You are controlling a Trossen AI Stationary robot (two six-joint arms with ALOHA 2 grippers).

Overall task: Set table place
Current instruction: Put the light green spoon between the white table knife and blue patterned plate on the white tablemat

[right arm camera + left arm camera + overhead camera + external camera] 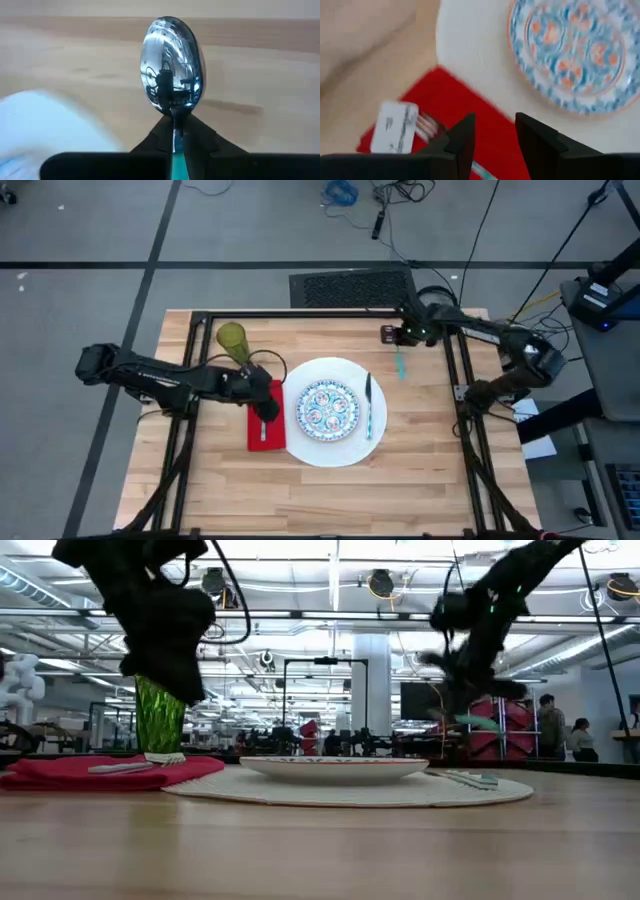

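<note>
Right now the big white placemat [300,442] sits mid table [420,490], w/ the small patterned plate [325,410] centered on it. Left gripper [265,408] hovers over the red napkin [262,440], which touches the placemat's left edge; fingers [462,137] spread, nothing btwn them. Green tumbler [232,338] stands just behind the napkin. Right gripper [402,338] is up off the table behind the placemat's right side, pinching the teal spoon [172,75] by its handle. Another utensil [368,402] lies on the placemat's right side.
</note>
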